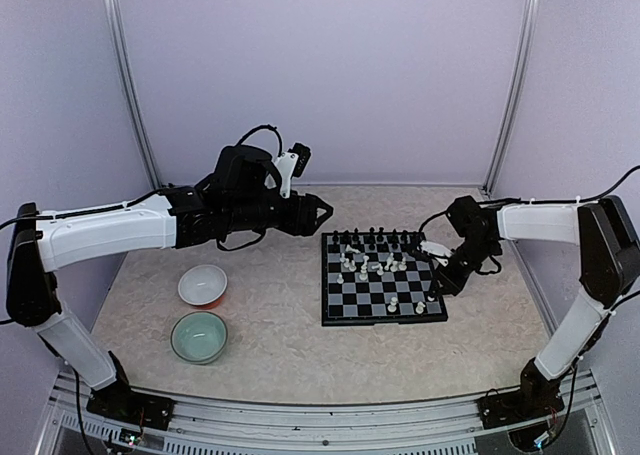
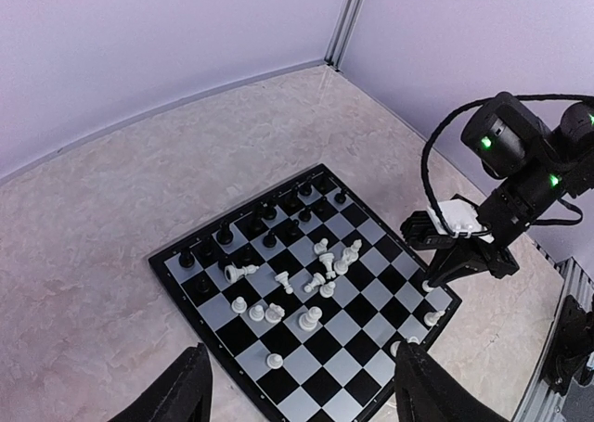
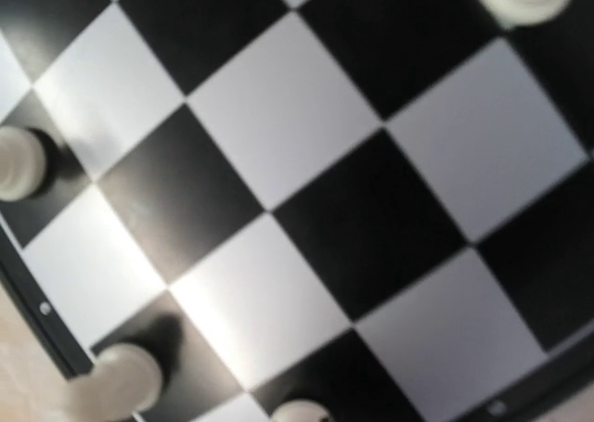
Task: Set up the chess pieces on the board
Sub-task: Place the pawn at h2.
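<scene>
The board (image 1: 365, 303) lies right of the table's middle. Black chess pieces (image 1: 370, 240) stand along its far rows. White chess pieces (image 1: 375, 267) are scattered mid-board, some lying on their sides, and a few stand near the right edge (image 1: 420, 307). My left gripper (image 1: 325, 213) hovers left of the board's far corner, open and empty; its fingers (image 2: 176, 390) frame the board (image 2: 362, 334). My right gripper (image 1: 437, 287) points down at the board's right edge, close over white pieces (image 3: 121, 380). Its fingers do not show in its wrist view.
A white bowl (image 1: 202, 285) and a pale green bowl (image 1: 198, 335) sit left of the board, near the left arm. Lilac walls with metal posts close the back and sides.
</scene>
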